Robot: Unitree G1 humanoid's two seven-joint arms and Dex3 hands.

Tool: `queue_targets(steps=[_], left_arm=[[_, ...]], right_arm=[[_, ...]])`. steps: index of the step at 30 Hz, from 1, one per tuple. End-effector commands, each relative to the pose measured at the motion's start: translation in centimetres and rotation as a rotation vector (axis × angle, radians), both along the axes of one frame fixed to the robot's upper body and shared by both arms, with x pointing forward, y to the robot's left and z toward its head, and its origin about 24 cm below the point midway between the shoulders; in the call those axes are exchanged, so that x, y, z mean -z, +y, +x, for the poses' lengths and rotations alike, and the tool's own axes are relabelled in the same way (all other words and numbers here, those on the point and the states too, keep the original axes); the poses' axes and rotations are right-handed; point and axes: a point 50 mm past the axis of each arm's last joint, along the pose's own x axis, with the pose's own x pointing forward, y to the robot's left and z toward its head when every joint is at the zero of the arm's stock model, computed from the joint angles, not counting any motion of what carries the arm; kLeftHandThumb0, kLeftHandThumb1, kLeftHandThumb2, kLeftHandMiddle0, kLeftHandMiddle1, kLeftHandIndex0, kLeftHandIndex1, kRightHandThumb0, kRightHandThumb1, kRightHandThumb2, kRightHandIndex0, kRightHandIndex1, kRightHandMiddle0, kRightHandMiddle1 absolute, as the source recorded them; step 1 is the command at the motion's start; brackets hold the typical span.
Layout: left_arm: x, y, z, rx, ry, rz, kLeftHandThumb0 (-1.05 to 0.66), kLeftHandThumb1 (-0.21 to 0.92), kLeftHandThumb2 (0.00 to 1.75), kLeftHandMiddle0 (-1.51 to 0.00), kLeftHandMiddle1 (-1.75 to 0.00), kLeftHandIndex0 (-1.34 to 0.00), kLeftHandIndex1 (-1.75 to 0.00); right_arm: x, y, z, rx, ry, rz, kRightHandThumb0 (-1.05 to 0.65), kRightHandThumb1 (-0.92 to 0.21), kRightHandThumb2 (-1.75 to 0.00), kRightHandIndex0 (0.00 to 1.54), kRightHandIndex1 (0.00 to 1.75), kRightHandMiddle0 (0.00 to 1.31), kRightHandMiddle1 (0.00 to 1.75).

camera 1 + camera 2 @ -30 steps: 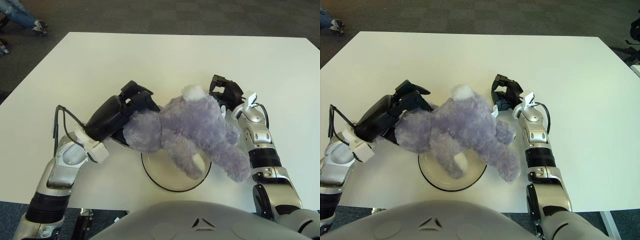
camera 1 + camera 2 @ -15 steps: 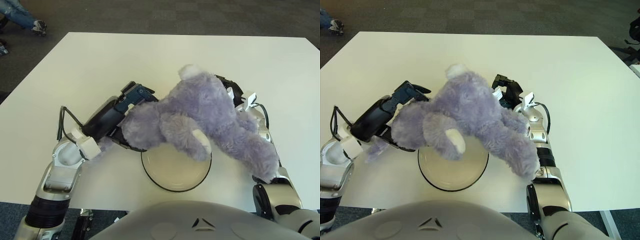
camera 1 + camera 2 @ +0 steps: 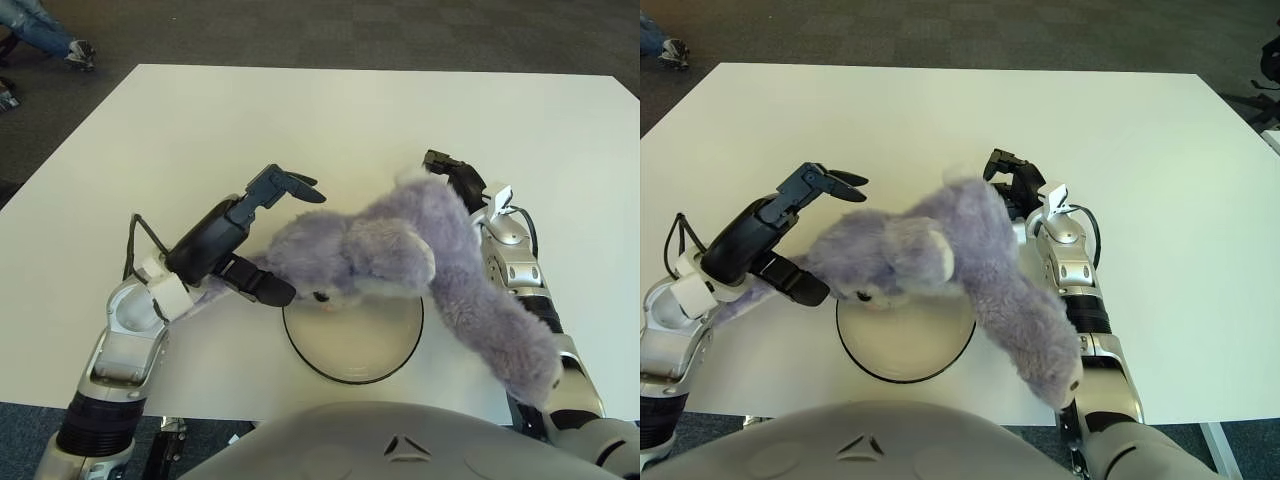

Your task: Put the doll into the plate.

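Over the plate's 12 o'clock rim, a purple doll droops head-down between two hands.
On the white bench (image 3: 200, 120), the doll (image 3: 400, 265) hangs above the plate (image 3: 352, 352), one limb trailing toward 4 o'clock. The left hand (image 3: 250, 240) at 9 o'clock has its fingers spread, apparently released. Whether the right hand (image 3: 455, 180) at 2 o'clock grips, I cannot tell. Best centre the body over the plate before letting go, tucking that limb inside.
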Motion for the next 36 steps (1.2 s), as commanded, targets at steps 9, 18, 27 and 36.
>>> queue_targets(steps=[9, 18, 27, 36], left_arm=[[0.1, -0.06, 0.33, 0.031, 0.012, 0.017, -0.94, 0.85, 0.58, -0.02, -0.78, 0.0, -1.19], [0.25, -0.02, 0.4, 0.034, 0.021, 0.033, -0.98, 0.92, 0.5, -0.01, -0.74, 0.0, -1.11], [0.33, 0.02, 0.49, 0.047, 0.017, 0.04, -0.99, 0.92, 0.5, 0.0, -0.69, 0.0, -1.01], [0.38, 0.1, 0.54, 0.033, 0.001, 0.067, -1.01, 0.92, 0.49, -0.01, -0.65, 0.0, -0.94]], right_arm=[[-0.39, -0.18, 0.08, 0.015, -0.005, -0.02, -0.47, -0.34, -1.29, 1.21, 1.75, 0.59, 1.75], [-0.42, -0.17, 0.08, 0.013, -0.006, -0.032, -0.47, -0.35, -1.28, 1.2, 1.75, 0.59, 1.75], [-0.48, -0.15, 0.07, 0.006, -0.012, -0.036, -0.47, -0.36, -1.27, 1.2, 1.75, 0.58, 1.75], [-0.52, -0.11, 0.04, 0.008, -0.014, -0.024, -0.47, -0.35, -1.27, 1.21, 1.75, 0.58, 1.75]])
